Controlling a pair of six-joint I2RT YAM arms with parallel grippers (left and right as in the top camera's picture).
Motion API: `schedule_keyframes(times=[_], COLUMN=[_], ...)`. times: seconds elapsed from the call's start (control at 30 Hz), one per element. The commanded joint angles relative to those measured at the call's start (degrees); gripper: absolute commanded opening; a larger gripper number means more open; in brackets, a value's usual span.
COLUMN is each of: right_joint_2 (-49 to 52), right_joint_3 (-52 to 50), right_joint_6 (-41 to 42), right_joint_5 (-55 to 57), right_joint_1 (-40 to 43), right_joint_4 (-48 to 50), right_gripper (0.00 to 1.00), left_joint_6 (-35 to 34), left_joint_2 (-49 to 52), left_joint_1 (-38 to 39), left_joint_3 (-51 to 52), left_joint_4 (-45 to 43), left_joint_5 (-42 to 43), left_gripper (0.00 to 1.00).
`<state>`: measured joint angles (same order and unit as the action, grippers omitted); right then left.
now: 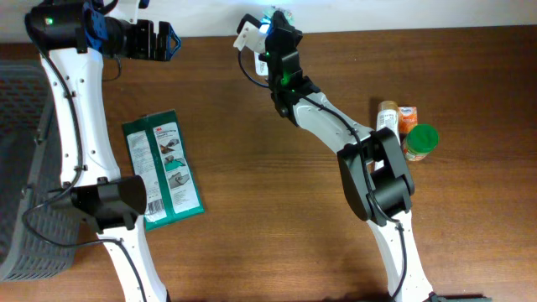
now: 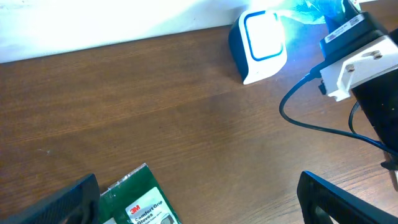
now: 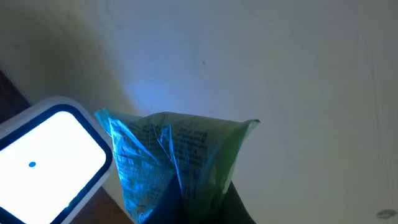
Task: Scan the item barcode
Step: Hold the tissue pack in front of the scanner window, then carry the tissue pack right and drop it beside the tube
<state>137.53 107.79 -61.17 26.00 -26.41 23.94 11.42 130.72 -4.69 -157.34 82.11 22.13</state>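
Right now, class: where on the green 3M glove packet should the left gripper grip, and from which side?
On the green 3M glove packet, pinch the far short edge from above with the left gripper. It lies flat; its near end is partly hidden by the arm's joint.

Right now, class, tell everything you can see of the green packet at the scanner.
The green packet is thin, crinkled plastic film with small print. Blue glow from the scanner washes the side nearest it; the far side shows green. It stands upright before a pale wall, pinched at its lower end by the right arm's fingers, beside the scanner.
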Motion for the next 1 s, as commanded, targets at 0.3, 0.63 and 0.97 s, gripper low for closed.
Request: schedule_keyframes(times=[0.3, 0.63, 0.97], right_joint_2=[-12.85, -32.26, -34.82], right_joint_3=[0.87, 0.87, -2.93], right_joint_6=[26.01, 57.72, 76.28], right_joint_5=[-2.05, -10.58, -15.34], right_joint_1=[-0.94, -0.83, 7.15], right_joint_4=[-15.74, -53.77, -93.35], right_gripper=[0.04, 0.04, 0.04], left_joint_6=[0.9, 0.9, 0.9], left_joint_2=[-0.57, -0.57, -0.57], left_joint_1=[-0.37, -0.37, -0.37], left_joint_3=[-0.44, -0.44, -0.44], left_joint_4=[0.07, 0.07, 0.07], left_joint_5=[0.61, 0.61, 0.61], left_gripper=[0.99, 0.99, 0.99])
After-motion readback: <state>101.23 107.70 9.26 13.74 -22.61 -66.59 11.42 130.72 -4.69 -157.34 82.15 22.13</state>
